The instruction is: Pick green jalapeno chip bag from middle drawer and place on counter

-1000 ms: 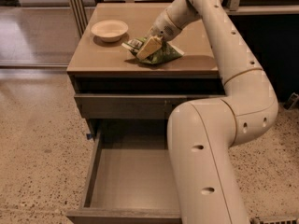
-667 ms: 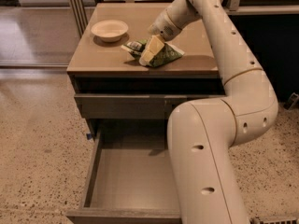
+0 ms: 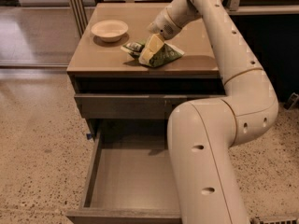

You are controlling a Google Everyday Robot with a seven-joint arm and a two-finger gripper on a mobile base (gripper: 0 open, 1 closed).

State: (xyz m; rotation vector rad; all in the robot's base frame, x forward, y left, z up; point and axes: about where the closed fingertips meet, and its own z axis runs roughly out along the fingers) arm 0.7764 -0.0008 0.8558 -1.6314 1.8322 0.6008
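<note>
In the camera view, the arm (image 3: 219, 139) is reaching up and across the counter (image 3: 196, 55), with the gripper (image 3: 149, 52) at the bag (image 3: 167, 55). The bag is lying on the counter near the front edge, close to the bowl (image 3: 109, 30) but not touching it. The slab seems to be bearing its weight, so the placing looks nearly done. I cannot tell whether the gripper is clamping the bag or merely resting on it. Below, the drawer (image 3: 131, 181) is standing pulled out, its visible floor bare, likely left open because the bag's place was there.
</note>
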